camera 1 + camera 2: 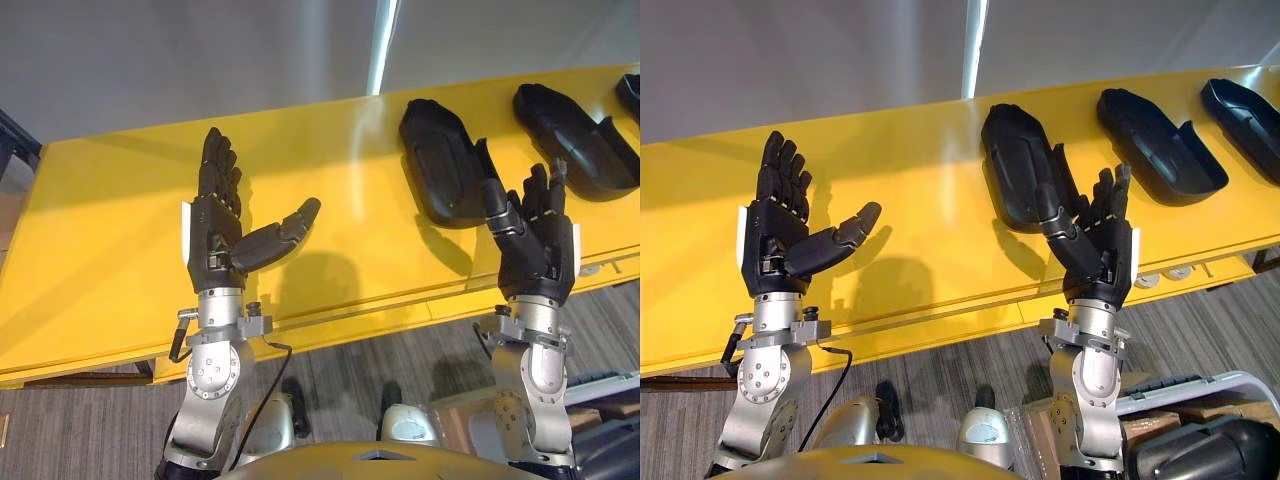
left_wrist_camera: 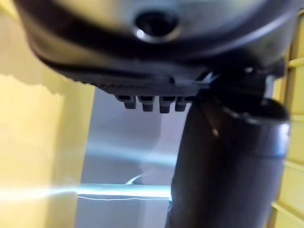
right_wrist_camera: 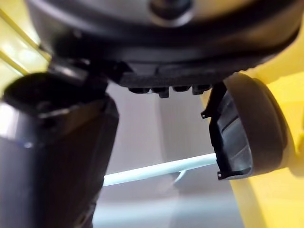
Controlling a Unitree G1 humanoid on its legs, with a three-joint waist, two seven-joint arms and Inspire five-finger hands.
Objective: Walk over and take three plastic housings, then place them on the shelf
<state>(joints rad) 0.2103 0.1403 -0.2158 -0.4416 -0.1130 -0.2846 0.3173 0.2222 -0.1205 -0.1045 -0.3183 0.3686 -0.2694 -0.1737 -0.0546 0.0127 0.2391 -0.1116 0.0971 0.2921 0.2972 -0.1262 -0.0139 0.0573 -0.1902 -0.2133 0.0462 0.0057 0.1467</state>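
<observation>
I've got both hands up over the yellow surface (image 1: 110, 250), fingers straight and spread, nothing held. Left hand (image 1: 215, 235) is over bare yellow, well apart from the housings. Right hand (image 1: 538, 245) has its fingertips (image 1: 540, 185) just beside the near end of the nearest housing (image 1: 440, 160); can't tell contact. Second housing (image 1: 575, 130) and third housing (image 1: 1250, 112) lie further right.

Third housing (image 1: 630, 98) cut off at upper right frame edge; right hand (image 1: 1100, 255) hides lower right corner of nearest housing (image 1: 1015, 165).
</observation>
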